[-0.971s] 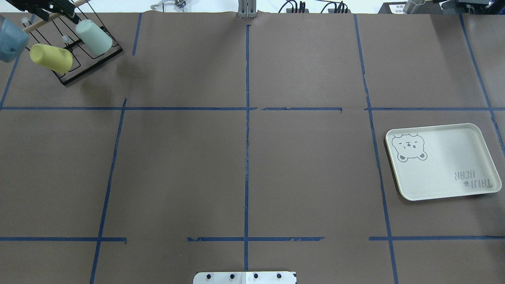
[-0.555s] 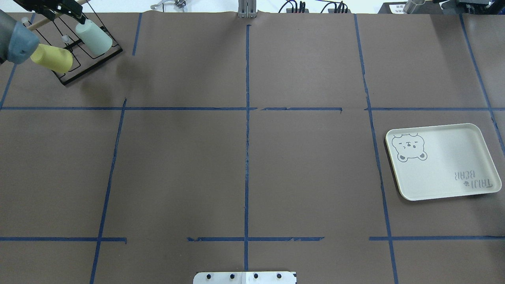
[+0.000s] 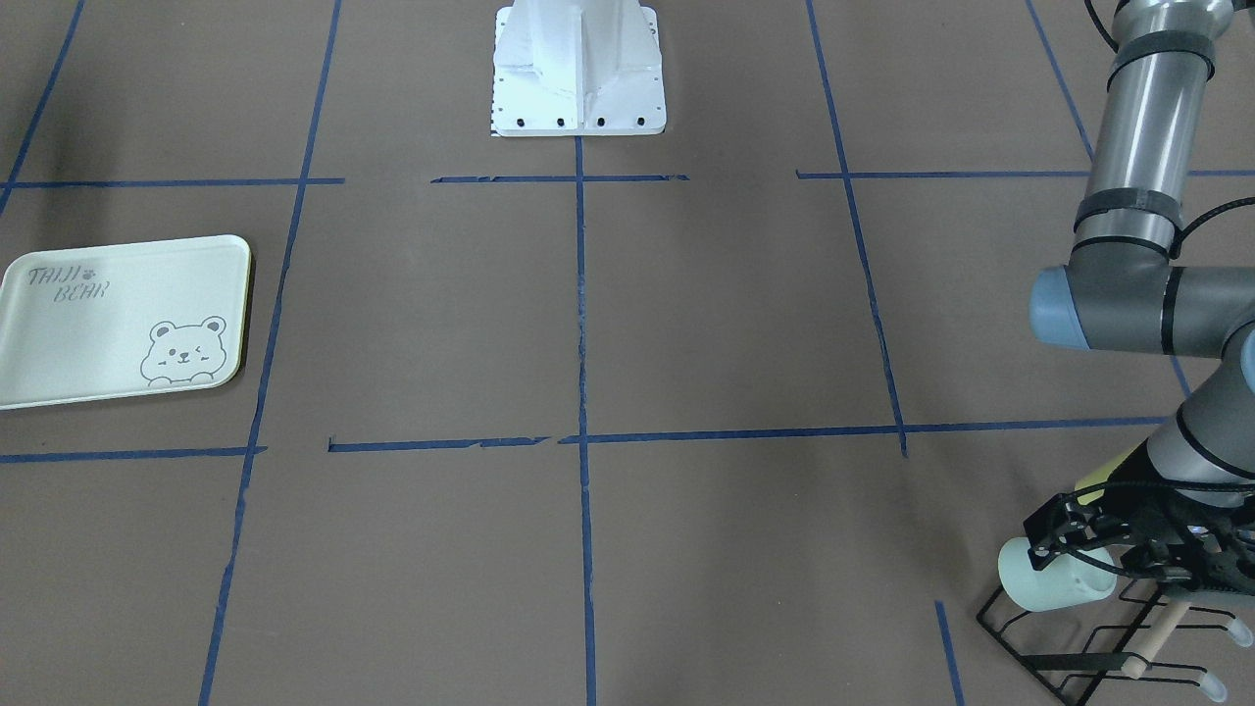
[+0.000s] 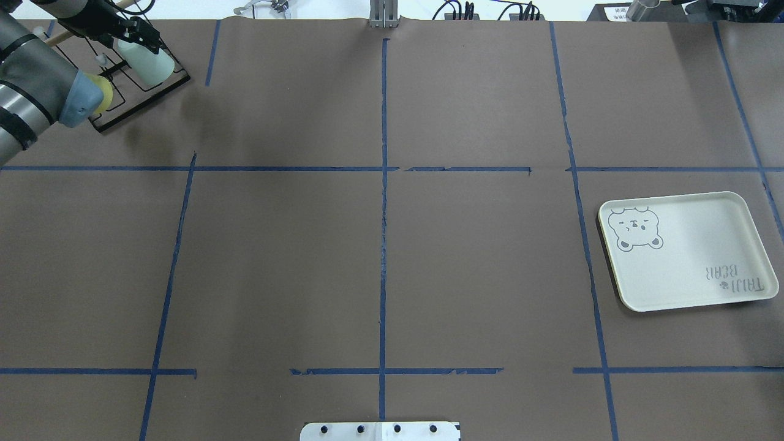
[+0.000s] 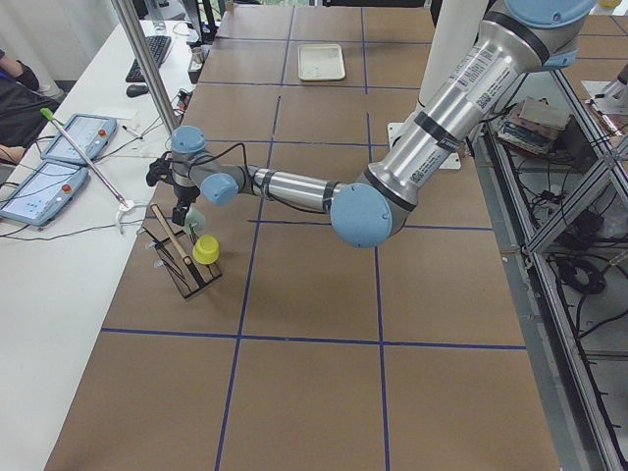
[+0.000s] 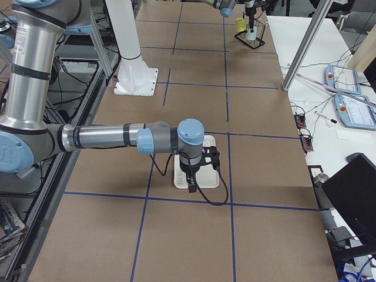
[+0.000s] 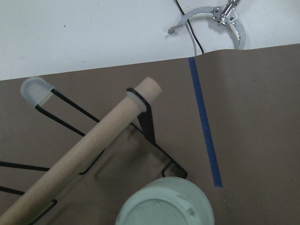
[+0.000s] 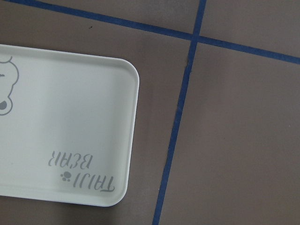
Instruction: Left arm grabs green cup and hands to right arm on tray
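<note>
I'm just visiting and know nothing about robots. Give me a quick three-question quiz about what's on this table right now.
1. True or false: the green cup already stands on the tray.
2. What is at the green cup? A) the left gripper B) a person's hand C) nothing
3. Fill in: the wire rack holding the green cup also holds a ____ cup.
Key: 1 false; 2 A; 3 yellow, the yellow cup.
</note>
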Robot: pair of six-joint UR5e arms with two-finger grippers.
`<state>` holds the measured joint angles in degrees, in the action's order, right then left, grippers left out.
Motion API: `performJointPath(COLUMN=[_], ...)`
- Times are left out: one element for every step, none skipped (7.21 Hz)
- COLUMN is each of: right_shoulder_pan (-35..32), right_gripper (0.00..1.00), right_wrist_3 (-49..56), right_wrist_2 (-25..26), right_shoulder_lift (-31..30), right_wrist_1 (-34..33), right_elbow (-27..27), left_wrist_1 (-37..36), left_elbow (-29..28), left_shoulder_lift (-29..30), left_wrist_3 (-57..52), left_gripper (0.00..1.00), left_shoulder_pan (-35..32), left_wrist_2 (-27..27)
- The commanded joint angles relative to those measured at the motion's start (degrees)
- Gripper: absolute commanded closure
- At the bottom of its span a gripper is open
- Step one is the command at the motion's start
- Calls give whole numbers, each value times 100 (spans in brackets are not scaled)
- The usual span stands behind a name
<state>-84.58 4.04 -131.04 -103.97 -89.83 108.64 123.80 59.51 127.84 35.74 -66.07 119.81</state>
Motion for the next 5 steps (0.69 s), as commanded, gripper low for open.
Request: performJointPath(right_shoulder_pan=[3, 3, -6, -6, -6], right_gripper=[0, 0, 0, 0, 0], right_wrist_3=[0, 0, 0, 0, 0], right_wrist_2=[0, 0, 0, 0, 0], right_shoulder_lift=[0, 0, 0, 0, 0], right_wrist_1=[0, 0, 0, 0, 0], right_elbow=[0, 0, 8, 17, 17], left_wrist_1=[74, 74, 65, 74, 74], left_elbow=[-150, -142, -141, -98, 24], left_shoulder_lift=[13, 13, 13, 30, 30], left_wrist_3=[3, 21, 82, 274, 293], left_gripper=[1, 19, 46, 63, 65], left_shoulder_pan=[59, 59, 59, 59, 33], left_wrist_2=[-19, -19, -10, -1, 16])
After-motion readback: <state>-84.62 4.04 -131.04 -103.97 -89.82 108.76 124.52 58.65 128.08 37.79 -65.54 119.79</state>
